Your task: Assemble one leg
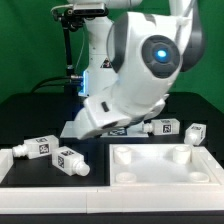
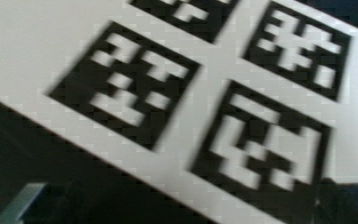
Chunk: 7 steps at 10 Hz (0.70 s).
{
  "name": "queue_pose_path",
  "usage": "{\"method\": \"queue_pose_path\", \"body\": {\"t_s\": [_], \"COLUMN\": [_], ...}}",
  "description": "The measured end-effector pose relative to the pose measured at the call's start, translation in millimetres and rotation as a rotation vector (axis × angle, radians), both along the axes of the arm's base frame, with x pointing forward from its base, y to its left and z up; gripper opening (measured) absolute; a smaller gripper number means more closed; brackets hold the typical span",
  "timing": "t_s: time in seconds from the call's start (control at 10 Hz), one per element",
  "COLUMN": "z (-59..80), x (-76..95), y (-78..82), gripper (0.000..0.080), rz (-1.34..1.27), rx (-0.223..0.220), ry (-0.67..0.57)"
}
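Several white legs with black-and-white tags lie on the black table. Two are at the exterior view's left (image 1: 30, 148) (image 1: 68, 160) and two at its right (image 1: 165, 127) (image 1: 196, 131). The arm (image 1: 130, 80) is bent low over the middle of the table, and its body hides the gripper in the exterior view. In the wrist view the gripper (image 2: 190, 208) hangs very close over a flat white surface with several large tags (image 2: 176, 100), seemingly the marker board. Dark blurred fingertips (image 2: 37, 203) show wide apart at the corners with nothing between them. No leg is in the wrist view.
The large white tray-like frame with round sockets (image 1: 165, 172) lies at the front right in the exterior view. A raised white border (image 1: 35, 178) runs along the front left, beside the two left legs. The robot's base and a stand are behind.
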<state>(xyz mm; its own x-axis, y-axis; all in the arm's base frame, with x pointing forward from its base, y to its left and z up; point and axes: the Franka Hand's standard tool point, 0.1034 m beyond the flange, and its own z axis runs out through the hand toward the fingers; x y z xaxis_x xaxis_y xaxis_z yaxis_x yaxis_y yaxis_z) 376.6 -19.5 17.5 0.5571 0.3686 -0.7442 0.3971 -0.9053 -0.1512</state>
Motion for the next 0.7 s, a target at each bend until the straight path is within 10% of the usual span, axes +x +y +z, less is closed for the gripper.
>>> {"method": "queue_pose_path", "body": {"t_s": [0.2, 0.7], "z": [45.0, 49.9], "x": [29.5, 30.3], "y": [-8.0, -4.0], "gripper": [0.0649, 0.0649], "rz": [-0.018, -0.028], "rx": [-0.007, -0.024], "ry": [0.019, 0.02]}}
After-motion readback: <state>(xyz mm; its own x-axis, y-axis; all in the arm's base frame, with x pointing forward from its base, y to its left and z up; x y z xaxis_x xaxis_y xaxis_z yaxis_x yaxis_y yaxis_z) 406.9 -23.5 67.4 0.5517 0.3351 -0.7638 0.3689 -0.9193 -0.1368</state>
